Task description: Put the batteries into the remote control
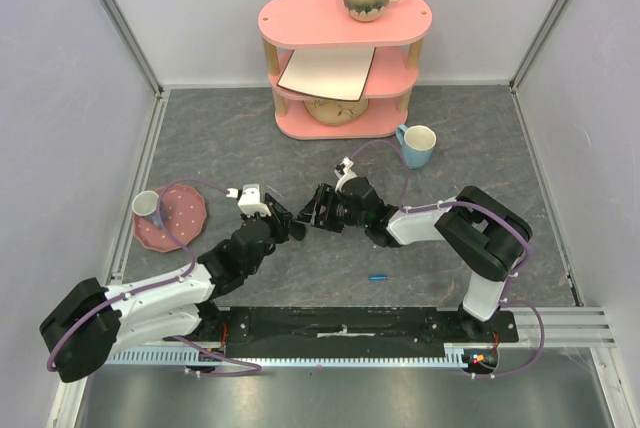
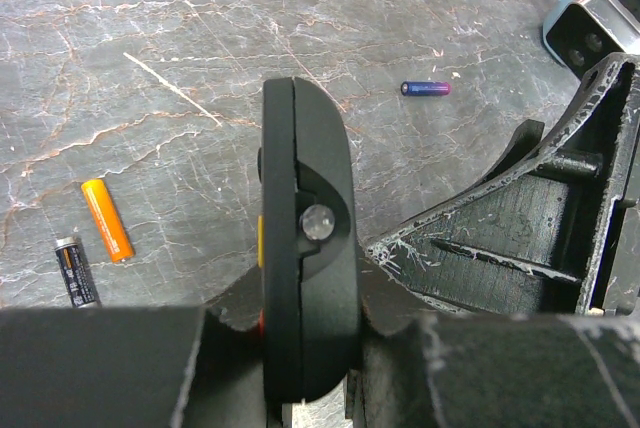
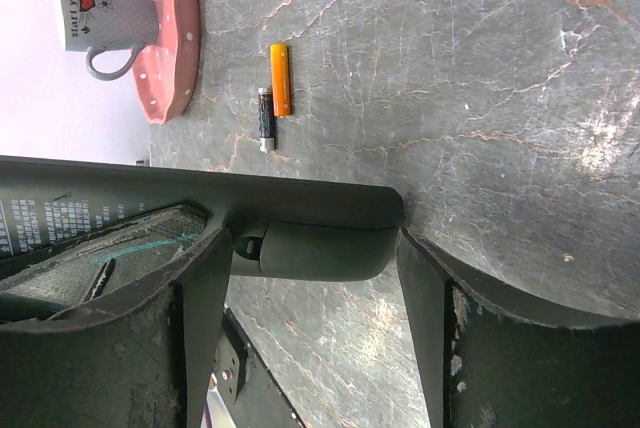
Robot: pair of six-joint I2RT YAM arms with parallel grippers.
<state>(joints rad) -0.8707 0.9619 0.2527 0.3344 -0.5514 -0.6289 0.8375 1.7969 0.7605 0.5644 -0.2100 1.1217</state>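
The left gripper (image 2: 310, 363) is seen clamped on the remote control (image 2: 305, 198), the jaws closed onto its two broad faces near one end. The remote is held clear of the table (image 1: 300, 148) and turned edge-on to the left wrist camera; a yellow and a red button are glimpsed on the face turned left in that view. The right gripper (image 3: 312, 260) is seen with its jaws spread, one finger (image 3: 190, 308) at each side of the remote's free end and close beside it; contact with the pads cannot be confirmed. In the overhead view the two grippers are seen tip to tip near the middle of the table. One battery (image 2: 427, 89), dark purple-blue with a lighter pink end, is noted lying on its side on the table beyond the remote, apart from both grippers. An orange cell (image 3: 281, 79) and a black cell (image 3: 265, 119) are noted side by side on the table, nearly touching, near a pink plate (image 3: 175, 38) on which a grey mug (image 3: 105, 13) is stood. A pink shelf (image 1: 340, 23) and a blue cup (image 1: 417, 145) are recorded at the far side.
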